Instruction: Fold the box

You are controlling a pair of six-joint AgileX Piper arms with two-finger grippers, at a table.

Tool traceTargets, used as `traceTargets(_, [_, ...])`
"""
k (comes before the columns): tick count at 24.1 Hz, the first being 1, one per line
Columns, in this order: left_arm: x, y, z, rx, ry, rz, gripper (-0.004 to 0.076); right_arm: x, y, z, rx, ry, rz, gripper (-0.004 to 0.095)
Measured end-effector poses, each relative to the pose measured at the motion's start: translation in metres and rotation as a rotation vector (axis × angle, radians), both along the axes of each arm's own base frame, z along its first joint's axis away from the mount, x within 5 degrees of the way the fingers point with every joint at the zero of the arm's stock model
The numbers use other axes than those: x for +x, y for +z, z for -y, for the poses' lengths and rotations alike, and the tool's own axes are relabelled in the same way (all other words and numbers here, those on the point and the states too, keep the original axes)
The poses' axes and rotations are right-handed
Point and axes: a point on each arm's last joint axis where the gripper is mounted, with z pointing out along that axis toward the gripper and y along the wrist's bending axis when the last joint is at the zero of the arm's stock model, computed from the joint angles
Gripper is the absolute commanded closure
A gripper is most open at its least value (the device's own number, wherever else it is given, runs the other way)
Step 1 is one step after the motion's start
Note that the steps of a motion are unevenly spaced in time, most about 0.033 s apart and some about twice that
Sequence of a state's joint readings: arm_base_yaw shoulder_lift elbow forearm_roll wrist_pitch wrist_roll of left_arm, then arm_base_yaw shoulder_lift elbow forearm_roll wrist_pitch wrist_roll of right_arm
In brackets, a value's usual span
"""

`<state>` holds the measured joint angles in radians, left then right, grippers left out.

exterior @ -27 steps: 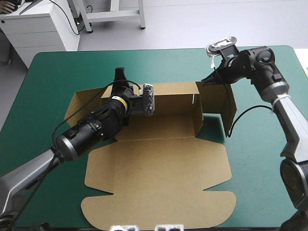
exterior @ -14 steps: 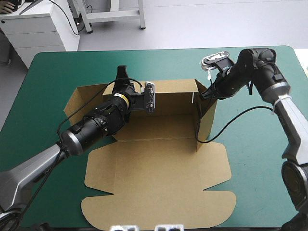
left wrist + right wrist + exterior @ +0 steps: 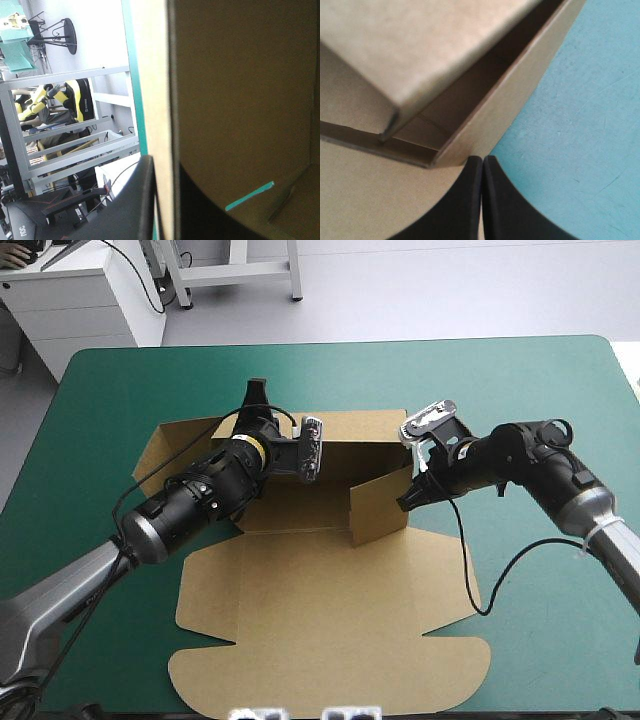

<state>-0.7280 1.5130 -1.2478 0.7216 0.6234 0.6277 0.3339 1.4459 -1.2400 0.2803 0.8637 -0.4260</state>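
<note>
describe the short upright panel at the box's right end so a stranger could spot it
The brown box lies on the teal-green table, mostly flat. At its right end the panel stands angled inward off the long back wall. It is the short upright piece with the right arm's shut jaws at its outer corner.

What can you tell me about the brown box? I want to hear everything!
The box is one cut sheet of plain brown board, only partly folded, on the teal-green table. Its back wall stands upright, pinched by the left gripper. The right side wall is swung inward over the floor, with the shut right gripper at its outer corner. The left side flap spreads outward. The big lid, with rounded tabs, lies flat at the near side.
</note>
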Motion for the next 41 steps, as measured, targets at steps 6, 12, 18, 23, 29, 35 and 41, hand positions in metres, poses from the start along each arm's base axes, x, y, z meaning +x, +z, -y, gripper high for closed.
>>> traceTargets(6, [-0.003, -0.005, -0.001, 0.019, -0.028, -0.008, 0.0732, -0.004, -0.002, -0.002, 0.009, 0.059, 0.033, 0.0882])
traceTargets(12, [-0.004, -0.004, -0.001, -0.041, -0.014, -0.033, 0.0733, -0.006, -0.001, -0.004, -0.014, 0.139, 0.052, 0.0605])
traceTargets(18, [-0.004, -0.003, 0.000, -0.118, 0.015, -0.042, 0.0732, -0.010, 0.000, -0.004, -0.018, 0.164, 0.029, 0.0569])
traceTargets(23, [-0.003, -0.005, -0.001, -0.120, 0.025, -0.049, 0.0732, -0.023, 0.013, 0.000, -0.030, 0.184, 0.045, 0.0487])
traceTargets(29, [0.000, -0.019, 0.003, -0.059, -0.017, -0.049, 0.0733, -0.023, 0.011, 0.003, -0.050, 0.147, 0.028, 0.0471])
traceTargets(35, [-0.003, -0.027, 0.002, -0.065, -0.037, -0.045, 0.0732, -0.021, 0.010, 0.008, -0.083, 0.092, 0.019, 0.0471])
traceTargets(41, [-0.002, -0.027, 0.002, -0.084, -0.043, -0.043, 0.0733, -0.021, 0.013, 0.003, -0.016, 0.088, 0.025, 0.0471])
